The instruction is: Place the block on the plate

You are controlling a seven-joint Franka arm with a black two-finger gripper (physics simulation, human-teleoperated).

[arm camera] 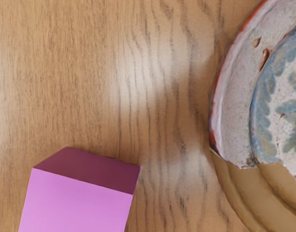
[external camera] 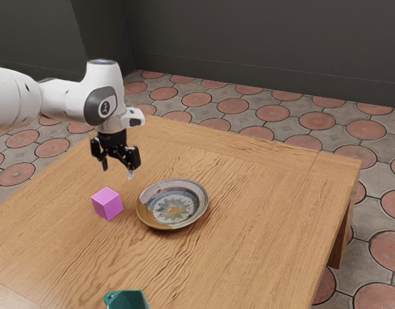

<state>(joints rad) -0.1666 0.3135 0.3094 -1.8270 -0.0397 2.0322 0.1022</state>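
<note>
My gripper (external camera: pixel 118 171) hangs above the table in the exterior view, its two fingers spread apart with nothing between them. Below it, a pink-purple block (external camera: pixel 107 203) rests on the wood, beside the plate and not touching it. The round plate (external camera: pixel 173 205), with a patterned centre and a brown patch on its rim, lies to the block's right in the exterior view. In the wrist view the block (arm camera: pixel 75 208) and part of the plate (arm camera: pixel 230 116) appear with bare wood between them.
A teal object (external camera: pixel 127 300) stands at the exterior view's lower edge, partly cut off. The wooden table (external camera: pixel 261 212) extends around the plate, and its far corner lies toward the exterior view's right.
</note>
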